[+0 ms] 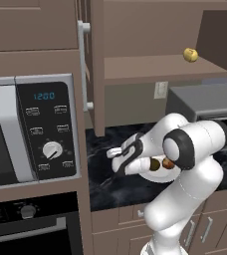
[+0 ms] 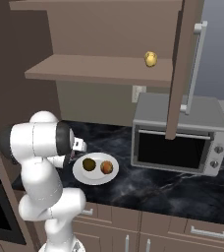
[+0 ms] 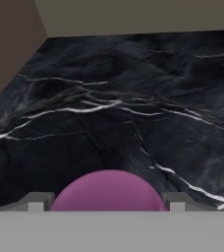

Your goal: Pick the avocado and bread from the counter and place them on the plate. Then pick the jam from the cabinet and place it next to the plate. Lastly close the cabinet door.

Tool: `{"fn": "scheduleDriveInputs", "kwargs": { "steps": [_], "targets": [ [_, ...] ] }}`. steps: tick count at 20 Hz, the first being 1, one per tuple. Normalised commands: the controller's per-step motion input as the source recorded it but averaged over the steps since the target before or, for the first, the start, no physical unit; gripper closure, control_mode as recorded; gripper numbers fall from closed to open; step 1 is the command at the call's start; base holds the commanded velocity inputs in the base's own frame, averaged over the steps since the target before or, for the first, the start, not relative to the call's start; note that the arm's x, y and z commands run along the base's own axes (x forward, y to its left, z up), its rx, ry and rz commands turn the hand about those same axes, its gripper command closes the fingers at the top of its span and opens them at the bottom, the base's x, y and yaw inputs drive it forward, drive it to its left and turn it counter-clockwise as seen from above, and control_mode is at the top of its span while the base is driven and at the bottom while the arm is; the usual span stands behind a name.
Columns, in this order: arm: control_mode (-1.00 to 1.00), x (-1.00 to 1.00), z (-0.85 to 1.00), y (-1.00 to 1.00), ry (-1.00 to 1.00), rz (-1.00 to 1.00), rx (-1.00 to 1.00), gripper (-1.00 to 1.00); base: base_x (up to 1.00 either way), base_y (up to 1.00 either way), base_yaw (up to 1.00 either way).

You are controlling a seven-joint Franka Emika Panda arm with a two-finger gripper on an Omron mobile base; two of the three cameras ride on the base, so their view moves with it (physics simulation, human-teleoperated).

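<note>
Jam [image 3: 108, 189]: purple lid at 6 o'clock in the hand view, between the two fingertips [image 3: 39, 201] of the gripper [image 3: 108, 203]. Cannot tell whether the jaws clamp it or stand just clear, nor whether the jar rests on the counter [image 3: 133, 98].

Right base view: gripper [image 2: 77, 146] low at 10 o'clock of the plate [image 2: 84, 178], just beside its rim. Avocado [image 2: 88, 164] on the plate at 9 o'clock of the bread [image 2: 106, 168], near each other, apart.

Cabinet [image 2: 99, 69] open; cabinet door [image 2: 180, 74] swung out. Yellow ball [image 2: 151, 59] on the shelf, at 12 o'clock of the toaster oven [image 2: 178, 142].
</note>
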Motion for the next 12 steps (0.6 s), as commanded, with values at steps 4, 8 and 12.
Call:
{"fn": "scheduleDriveInputs", "kwargs": {
  "steps": [4, 8, 12],
  "targets": [
    [-1.00, 0.00, 0.01, 0.00, 0.09, -0.03, 0.00, -1.00, 0.00, 0.00, 0.00],
    [-1.00, 0.00, 0.01, 0.00, 0.15, -0.05, 0.00, -1.00, 0.00, 0.00, 0.00],
    [-1.00, 0.00, 0.00, 0.00, 0.14, -0.06, 0.00, -1.00, 0.00, 0.00, 0.00]
  ]
}}
